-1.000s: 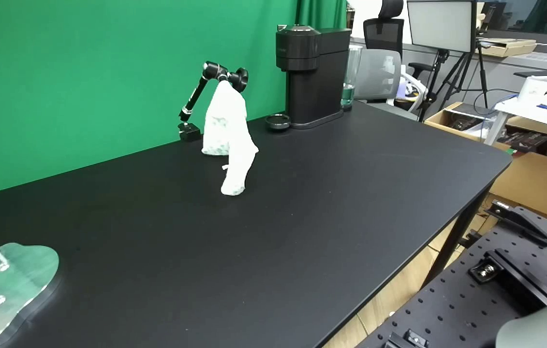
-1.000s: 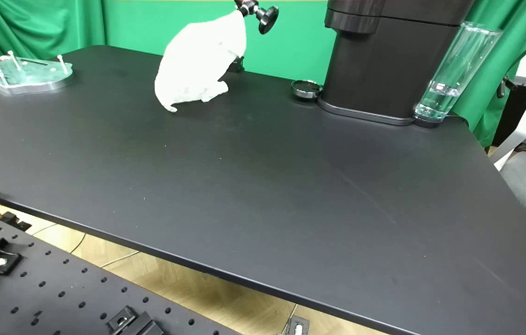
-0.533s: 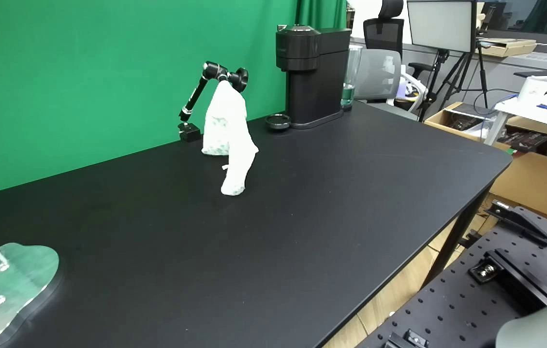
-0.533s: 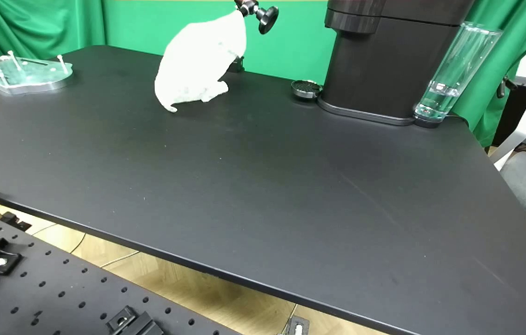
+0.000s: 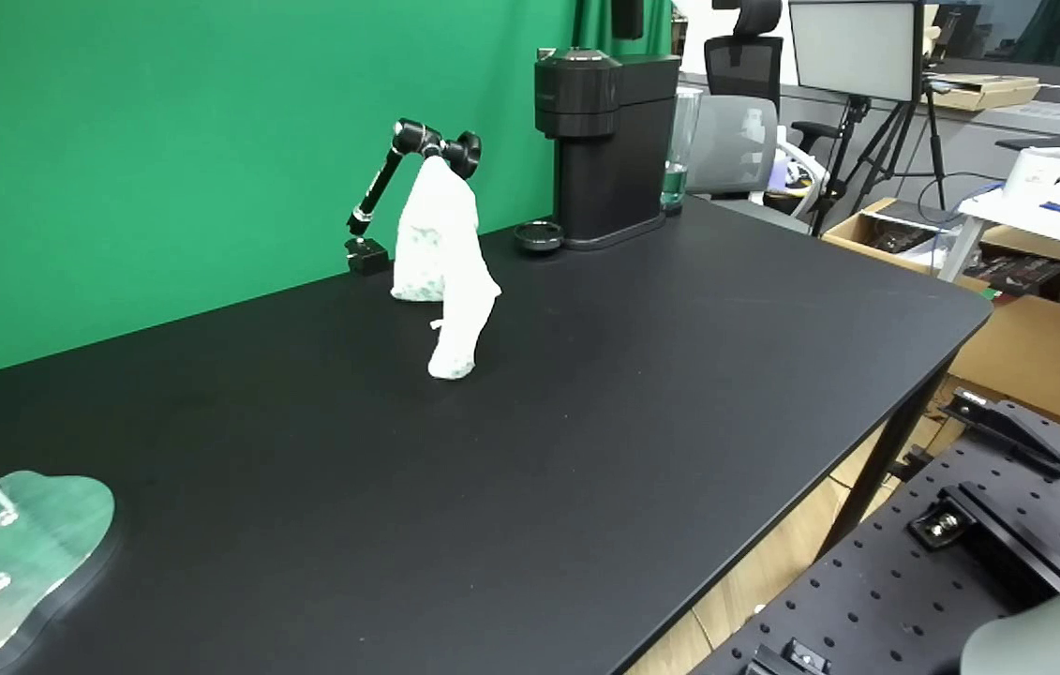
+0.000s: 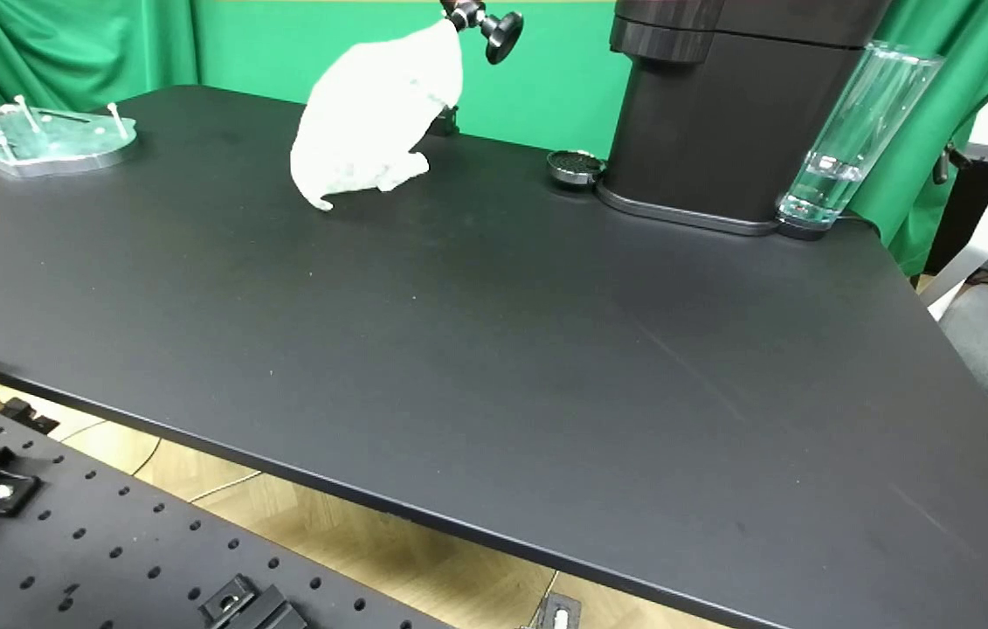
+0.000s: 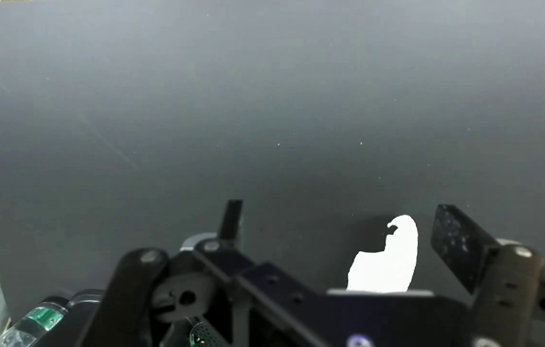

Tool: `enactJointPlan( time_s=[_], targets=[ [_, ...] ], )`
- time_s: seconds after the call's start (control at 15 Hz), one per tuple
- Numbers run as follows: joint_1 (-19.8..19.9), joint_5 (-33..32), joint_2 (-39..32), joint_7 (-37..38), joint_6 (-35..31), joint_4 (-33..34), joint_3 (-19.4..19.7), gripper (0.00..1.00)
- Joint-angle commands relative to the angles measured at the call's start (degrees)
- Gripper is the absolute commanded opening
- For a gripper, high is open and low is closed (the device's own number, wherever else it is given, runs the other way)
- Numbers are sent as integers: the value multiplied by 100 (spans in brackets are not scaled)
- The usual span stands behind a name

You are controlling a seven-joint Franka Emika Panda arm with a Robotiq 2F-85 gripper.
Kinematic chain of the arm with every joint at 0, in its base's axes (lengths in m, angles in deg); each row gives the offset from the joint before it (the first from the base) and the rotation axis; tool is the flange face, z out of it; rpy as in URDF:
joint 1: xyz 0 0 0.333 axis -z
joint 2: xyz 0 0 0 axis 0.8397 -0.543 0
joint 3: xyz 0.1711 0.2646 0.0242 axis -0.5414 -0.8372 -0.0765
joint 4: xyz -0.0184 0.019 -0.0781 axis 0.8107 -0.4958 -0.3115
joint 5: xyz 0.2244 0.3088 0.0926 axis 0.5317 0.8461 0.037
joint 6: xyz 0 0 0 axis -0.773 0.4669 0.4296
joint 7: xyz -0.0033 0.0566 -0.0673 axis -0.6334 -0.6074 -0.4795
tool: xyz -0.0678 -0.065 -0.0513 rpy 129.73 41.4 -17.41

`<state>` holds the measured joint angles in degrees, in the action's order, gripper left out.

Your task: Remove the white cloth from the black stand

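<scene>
Wrist view: the fingers are released, their facing surfaces spread wide apart. The white cloth appears in the gap between them, below both and nearer the right-hand finger as pictured; the dark frame that carries the fingers hides the remainder of it. Beneath the fingers, the black tabletop fills most of the field. To their lower left, as pictured, stand the coffee machine and a clear tank beside it, both cut by the lower edge.

Exterior views: in both, the white cloth hangs in loose folds from the upper end of the black stand, just beside a round knob. In an exterior view, a dark block enters at the top edge, above the coffee machine; it may be part of the fingers, though too little shows for certainty. Relative to this block, the white cloth lies lower and to the picture's left, well apart; a small round dish lies below, just beside the coffee machine's base; a clear plate bearing upright pegs occupies the lower-left corner.
</scene>
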<state>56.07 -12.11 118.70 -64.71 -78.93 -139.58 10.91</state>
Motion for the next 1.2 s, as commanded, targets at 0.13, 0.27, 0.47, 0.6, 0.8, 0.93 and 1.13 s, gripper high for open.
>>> enactJointPlan(
  time_s=[0.13, 0.27, 0.47, 0.6, 0.8, 0.93, 1.13],
  targets=[
    [34, -28, -1157, 624, -1327, 142, -52, 100],
    [8, -36, -1598, 593, -1822, 189, -37, 100],
    [-51, 15, -2214, 490, -2381, 276, -11, 100],
    [-106, 58, -2591, 467, -2759, 333, -8, 100],
    [-222, 269, -3090, 407, -3361, 463, 11, 100],
    [-299, 416, -3369, 377, -3671, 579, 1, 100],
    [-392, 553, -3739, 325, -3978, 793, 3, 100]
  ],
)
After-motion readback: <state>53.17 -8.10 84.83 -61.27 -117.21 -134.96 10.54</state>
